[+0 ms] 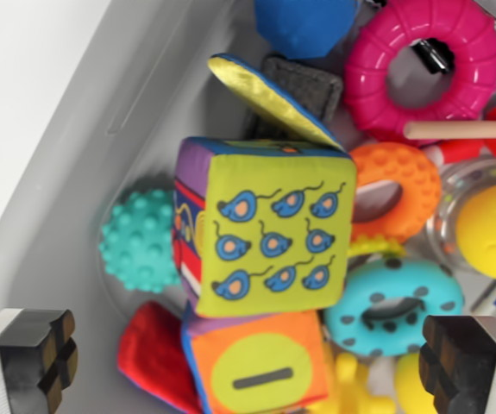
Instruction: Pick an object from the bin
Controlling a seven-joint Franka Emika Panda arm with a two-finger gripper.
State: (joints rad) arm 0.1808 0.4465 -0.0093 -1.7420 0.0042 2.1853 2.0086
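Hanging over the grey bin, the claw has its fingers spread wide and empty, one at each lower corner of the wrist view, apparently so they can straddle a toy. The yellow-green fabric cube with blue mice sits on top of the heap between them, the likeliest pick. Nearer lies an orange cube; far right a pink ring; left, against the wall, a teal bumpy ball.
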